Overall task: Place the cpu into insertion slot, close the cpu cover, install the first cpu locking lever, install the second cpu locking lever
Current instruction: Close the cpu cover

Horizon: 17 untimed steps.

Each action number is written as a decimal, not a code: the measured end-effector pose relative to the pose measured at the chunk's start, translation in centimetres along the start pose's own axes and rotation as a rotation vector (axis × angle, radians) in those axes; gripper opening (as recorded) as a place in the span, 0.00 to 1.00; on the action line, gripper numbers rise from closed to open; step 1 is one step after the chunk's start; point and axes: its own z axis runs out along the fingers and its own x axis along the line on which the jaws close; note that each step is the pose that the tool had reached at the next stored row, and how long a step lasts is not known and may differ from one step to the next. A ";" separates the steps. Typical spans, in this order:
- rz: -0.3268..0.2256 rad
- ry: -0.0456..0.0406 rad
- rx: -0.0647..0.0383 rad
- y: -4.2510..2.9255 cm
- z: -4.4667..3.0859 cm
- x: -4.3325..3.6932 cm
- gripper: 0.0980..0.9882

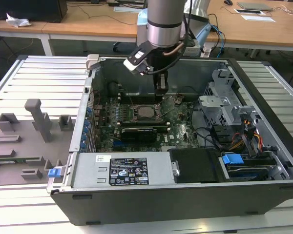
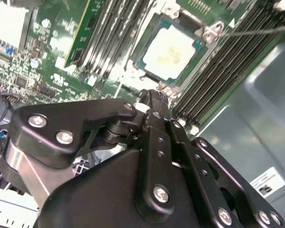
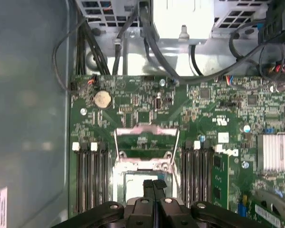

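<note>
**Cpu [image 2: 173,52] seated in its socket, lid not yet down**

The hand [image 3: 154,184] hangs low inside the machine with its two fingers pressed together and nothing between them (a closed tip makes a narrow pusher, which is probably why it is carried this way). In the first wrist view it sits directly above the near edge of the insertion slot [image 3: 117,185].

The pale-topped cpu lies flat in that slot, so the first step looks done.

Just beyond the chip, the cpu cover [image 3: 145,129] is swung up off the socket. Green motherboard [image 3: 147,102] shows through its cut-out centre, and leaving it open keeps the chip reachable.

Memory slots [image 3: 88,175] run along both sides of the socket, leaving the hand a tight lane to work in.

Farther out, the computer case [image 1: 136,204] lies on its side on the slatted desk [image 1: 44,78], so the board faces up toward the arm.
</note>
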 end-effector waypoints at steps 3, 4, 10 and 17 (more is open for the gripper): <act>0.000 0.0000 0.016 1.21 0.06 -0.15 0.01; 0.000 0.0000 0.024 1.97 0.09 -0.17 0.01; 0.000 -0.0003 0.060 6.33 0.28 -0.15 0.01; -0.007 0.0087 0.070 7.84 0.51 -0.14 0.01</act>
